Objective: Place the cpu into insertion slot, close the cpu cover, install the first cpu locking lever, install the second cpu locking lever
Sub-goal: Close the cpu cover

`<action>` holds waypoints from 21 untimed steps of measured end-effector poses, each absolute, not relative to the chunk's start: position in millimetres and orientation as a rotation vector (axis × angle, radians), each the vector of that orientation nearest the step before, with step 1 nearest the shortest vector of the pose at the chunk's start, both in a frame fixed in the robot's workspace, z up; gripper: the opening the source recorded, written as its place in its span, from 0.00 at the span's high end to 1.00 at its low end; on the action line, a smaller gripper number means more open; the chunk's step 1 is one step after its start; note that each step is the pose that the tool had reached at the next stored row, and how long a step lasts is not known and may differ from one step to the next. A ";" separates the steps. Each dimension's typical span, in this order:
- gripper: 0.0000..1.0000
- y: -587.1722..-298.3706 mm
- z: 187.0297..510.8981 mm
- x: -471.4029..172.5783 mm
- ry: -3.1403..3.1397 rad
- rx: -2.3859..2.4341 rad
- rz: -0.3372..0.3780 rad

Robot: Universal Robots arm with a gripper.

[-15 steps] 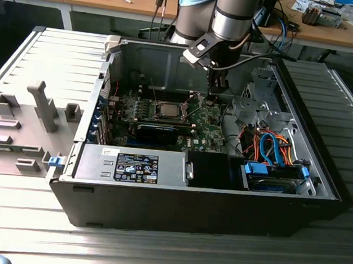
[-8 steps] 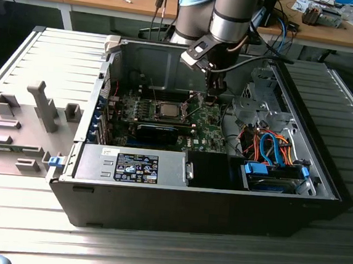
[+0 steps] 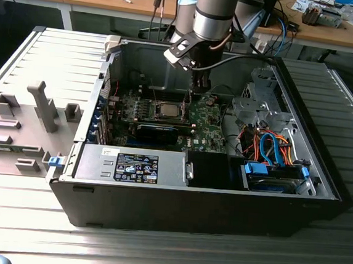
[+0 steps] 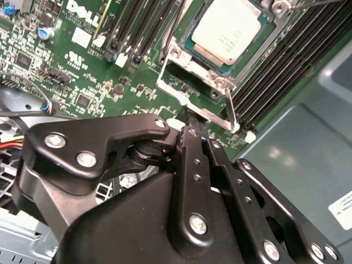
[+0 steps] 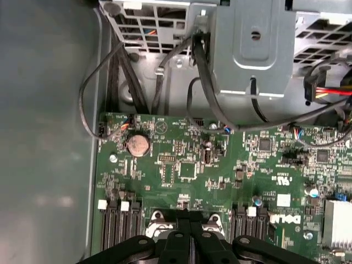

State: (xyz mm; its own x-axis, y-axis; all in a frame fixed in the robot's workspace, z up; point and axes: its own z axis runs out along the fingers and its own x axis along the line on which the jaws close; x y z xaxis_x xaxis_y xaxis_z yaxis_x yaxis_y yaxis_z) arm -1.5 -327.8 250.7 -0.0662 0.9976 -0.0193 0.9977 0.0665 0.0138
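The gripper [image 4: 193, 131], fingers together, sits at the edge of the raised cover [image 4: 184, 99], beside the seated cpu [image 4: 228, 27]. If it slips off that thin frame, the cover could spring back

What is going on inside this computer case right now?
A robot arm's gripper is down inside the open computer case, over the motherboard. The cpu already sits in its socket. The cpu cover is flipped open beside it, and the shut gripper's tip is right at the cover's free edge.
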 end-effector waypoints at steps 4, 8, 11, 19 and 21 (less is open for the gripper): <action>0.89 -327.8 250.7 -7.7 2.277 2.131 -0.005; 0.89 -327.8 250.7 -12.4 2.277 2.130 -0.005; 0.89 -327.8 250.7 -18.1 2.277 2.131 -0.005; 0.89 -327.9 250.0 -27.1 2.277 2.131 -0.005; 0.89 -327.9 249.4 -31.0 2.276 2.131 -0.005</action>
